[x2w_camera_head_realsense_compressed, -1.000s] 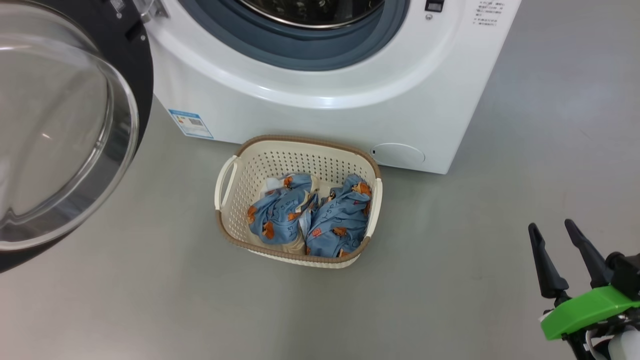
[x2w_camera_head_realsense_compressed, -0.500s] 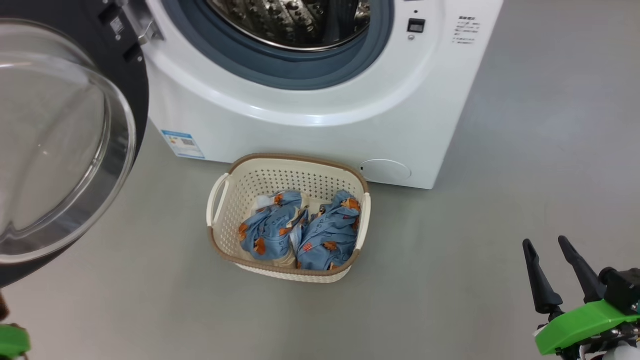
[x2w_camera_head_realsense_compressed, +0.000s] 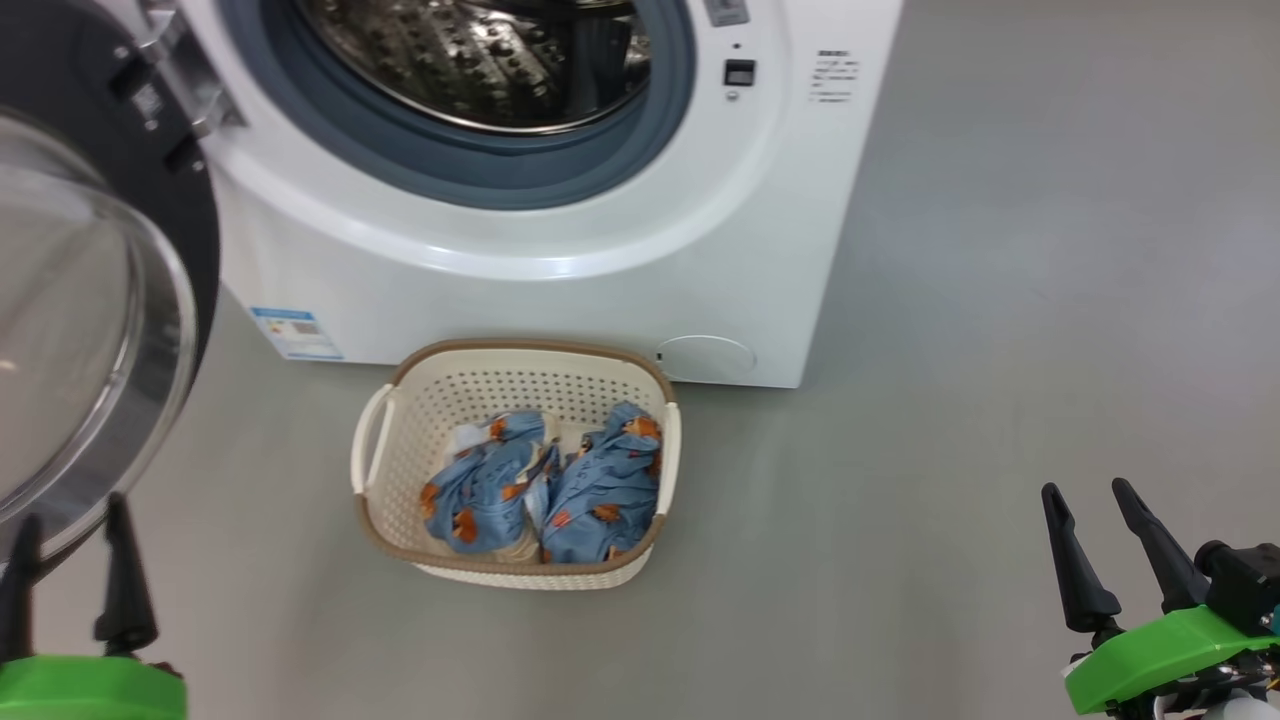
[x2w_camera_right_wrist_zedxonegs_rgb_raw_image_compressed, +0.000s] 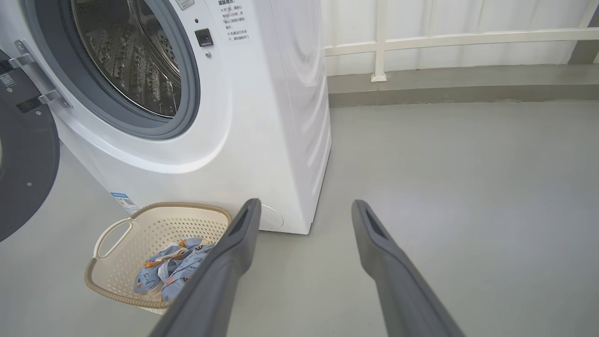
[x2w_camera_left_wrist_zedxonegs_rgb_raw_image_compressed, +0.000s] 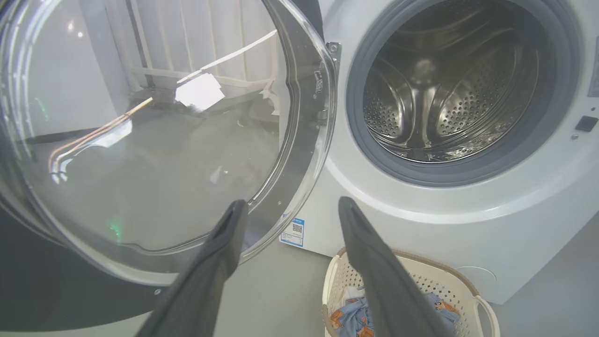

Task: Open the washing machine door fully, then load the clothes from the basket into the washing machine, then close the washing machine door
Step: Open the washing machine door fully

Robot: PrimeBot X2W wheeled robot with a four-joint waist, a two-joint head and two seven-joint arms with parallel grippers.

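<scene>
at lower left the left gripper (x2w_camera_head_realsense_compressed: 72,510) points up the frame, jaws spread and empty; at lower right the right gripper (x2w_camera_head_realsense_compressed: 1083,485) does likewise.

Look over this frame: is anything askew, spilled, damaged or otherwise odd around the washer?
Nothing stands out. The door hangs open at the left of the washer, the drum is empty, and the basket sits upright on the floor before it with the clothes bundled inside, none hanging out.
</scene>
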